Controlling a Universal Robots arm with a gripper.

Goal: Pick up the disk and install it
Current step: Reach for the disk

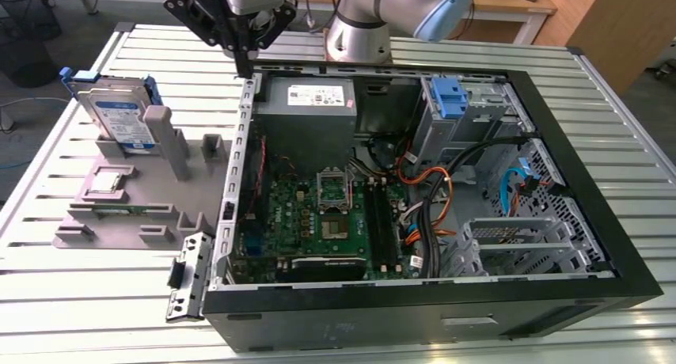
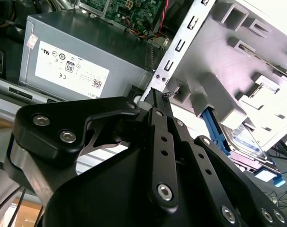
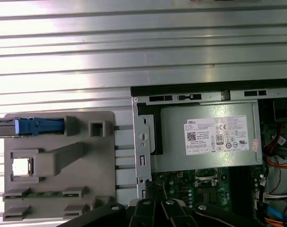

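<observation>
Disk stands upright in the grey holder at the exterior view's left, outside the case. Your claw is pinched narrow, empty, over the case wall. Pickup and install both not yet done.

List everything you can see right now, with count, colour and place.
disk: one, silver with a white-and-blue label and blue carrier, upright in the fixture at the exterior view's left
fixture: one, grey, on the table beside the case
square chip: one, silver, flat on the fixture
memory stick: one, green, in a fixture slot
computer case: one, black, open, on the table
power supply: one, grey with a white label, in the case corner below the gripper
motherboard: one, green, on the case floor
bare bracket: one, blue, in the drive bay
table: one, slatted silver metal
gripper: one, black, shut, empty, above the case edge
arm: one, silver-grey, behind the case
</observation>
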